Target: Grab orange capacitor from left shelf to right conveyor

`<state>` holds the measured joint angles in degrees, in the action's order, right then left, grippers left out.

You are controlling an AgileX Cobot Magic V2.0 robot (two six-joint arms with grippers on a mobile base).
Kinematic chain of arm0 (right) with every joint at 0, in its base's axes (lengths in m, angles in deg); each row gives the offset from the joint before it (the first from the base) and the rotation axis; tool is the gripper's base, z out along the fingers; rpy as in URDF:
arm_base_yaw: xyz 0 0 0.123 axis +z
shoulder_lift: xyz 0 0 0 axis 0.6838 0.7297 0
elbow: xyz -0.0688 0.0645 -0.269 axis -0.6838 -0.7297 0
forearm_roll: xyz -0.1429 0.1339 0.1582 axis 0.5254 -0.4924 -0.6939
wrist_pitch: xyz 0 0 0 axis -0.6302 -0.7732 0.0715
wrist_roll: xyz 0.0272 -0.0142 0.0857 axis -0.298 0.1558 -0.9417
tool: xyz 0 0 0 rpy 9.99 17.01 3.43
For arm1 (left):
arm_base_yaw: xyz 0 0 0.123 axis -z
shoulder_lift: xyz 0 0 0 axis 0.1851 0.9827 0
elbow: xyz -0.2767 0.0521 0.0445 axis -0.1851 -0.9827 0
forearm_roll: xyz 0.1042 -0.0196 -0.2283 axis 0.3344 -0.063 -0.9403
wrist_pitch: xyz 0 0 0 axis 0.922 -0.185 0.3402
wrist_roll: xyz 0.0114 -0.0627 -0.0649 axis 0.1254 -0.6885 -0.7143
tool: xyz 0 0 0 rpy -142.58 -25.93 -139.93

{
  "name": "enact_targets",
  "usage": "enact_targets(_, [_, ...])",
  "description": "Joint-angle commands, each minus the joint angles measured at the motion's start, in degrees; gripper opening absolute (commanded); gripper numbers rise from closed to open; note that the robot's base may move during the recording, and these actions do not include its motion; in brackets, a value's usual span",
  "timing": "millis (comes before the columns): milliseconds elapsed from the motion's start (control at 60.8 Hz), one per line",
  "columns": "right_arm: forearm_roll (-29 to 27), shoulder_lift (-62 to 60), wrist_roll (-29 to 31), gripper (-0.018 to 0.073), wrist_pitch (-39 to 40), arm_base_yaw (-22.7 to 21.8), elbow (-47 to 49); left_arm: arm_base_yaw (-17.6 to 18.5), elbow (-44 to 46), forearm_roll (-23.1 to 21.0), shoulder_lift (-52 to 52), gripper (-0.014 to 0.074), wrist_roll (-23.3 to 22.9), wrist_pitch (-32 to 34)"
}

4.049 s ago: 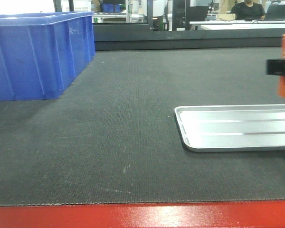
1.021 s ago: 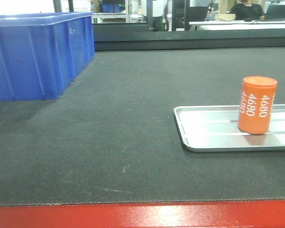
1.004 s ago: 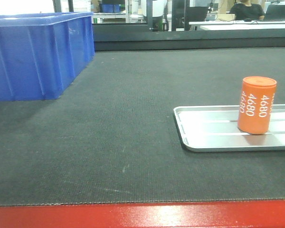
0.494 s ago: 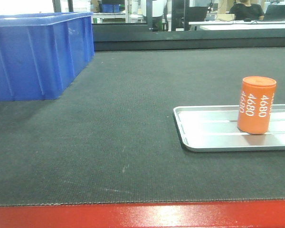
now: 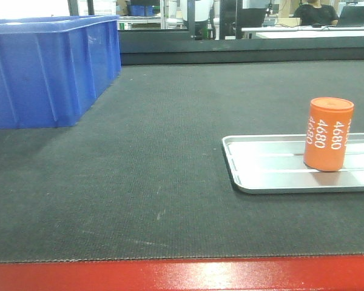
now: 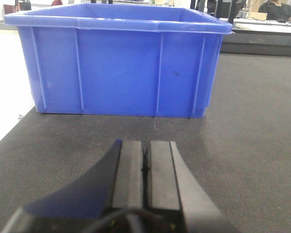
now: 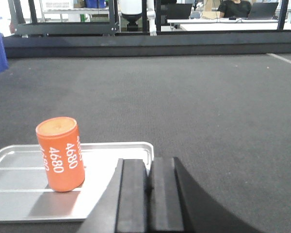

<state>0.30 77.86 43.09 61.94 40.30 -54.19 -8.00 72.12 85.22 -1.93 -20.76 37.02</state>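
The orange capacitor (image 5: pixel 328 134) stands upright in a shallow silver tray (image 5: pixel 273 167) on the dark conveyor belt (image 5: pixel 170 151), white "4680" numerals on its side. In the right wrist view the capacitor (image 7: pixel 60 154) is left of my right gripper (image 7: pixel 149 167), which is shut on nothing, a short gap apart from it, above the tray's (image 7: pixel 19 204) right end. My left gripper (image 6: pixel 145 148) is shut and empty, low over the belt (image 6: pixel 252 145) in front of a blue bin (image 6: pixel 119 60). The left shelf is out of view.
A large blue plastic bin (image 5: pixel 45 70) sits at the belt's back left. The belt has a glossy red front edge (image 5: pixel 182 276). A black frame rail (image 5: pixel 242 51) runs along the far side, with desks and a seated person (image 5: pixel 315 11) beyond.
Four seconds ago the capacitor hung gripped at the right edge above the tray. It has stood free on the tray for the last second, and my right gripper has moved aside.
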Motion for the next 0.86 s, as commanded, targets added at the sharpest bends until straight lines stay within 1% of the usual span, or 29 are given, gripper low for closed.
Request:
enact_targets(0, [-0.3,-0.8,-0.2,0.0053,5.7,-0.5,0.2,-0.1,0.2,-0.1,-0.5,-0.0127,-0.1,5.2])
enact_targets(840, [-0.3,-0.8,-0.2,0.0053,5.7,-0.5,0.2,-0.1,0.2,-0.1,-0.5,-0.0127,-0.1,5.2])
